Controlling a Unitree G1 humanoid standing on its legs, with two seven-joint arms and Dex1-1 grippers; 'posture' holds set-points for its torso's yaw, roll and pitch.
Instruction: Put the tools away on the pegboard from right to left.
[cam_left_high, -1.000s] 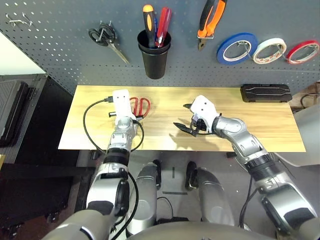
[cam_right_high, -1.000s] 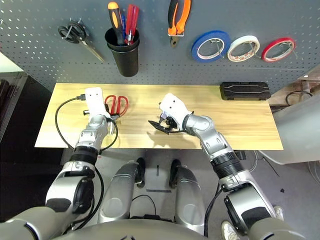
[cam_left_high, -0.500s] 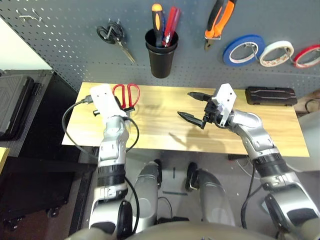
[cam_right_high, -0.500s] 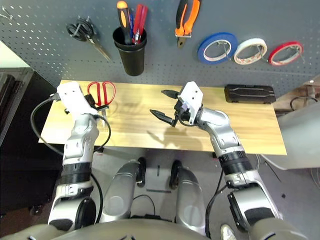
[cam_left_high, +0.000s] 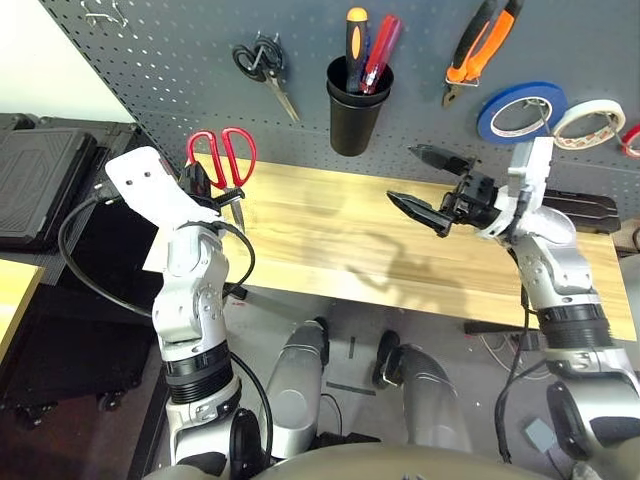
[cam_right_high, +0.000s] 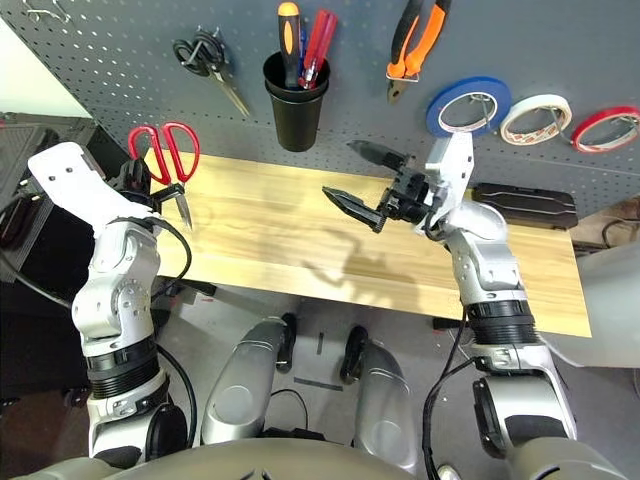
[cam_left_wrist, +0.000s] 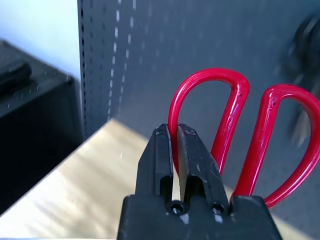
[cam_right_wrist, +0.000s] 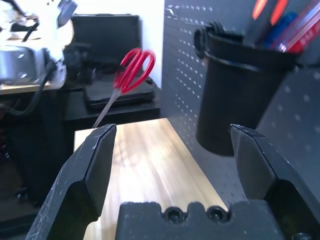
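My left gripper was squeezed tight on the red-handled scissors, holding them up off the table so they could go on the pegboard. My right gripper was wide open and empty, waiting out of the way.

**Colours on the board and bench**

The pegboard is dark grey, dotted with a regular grid of small holes. The scissors have red handles; a second pair has black. The cup is black, the pliers orange and black. Tape rolls: blue, whitish. The tabletop is pale streaked wood.
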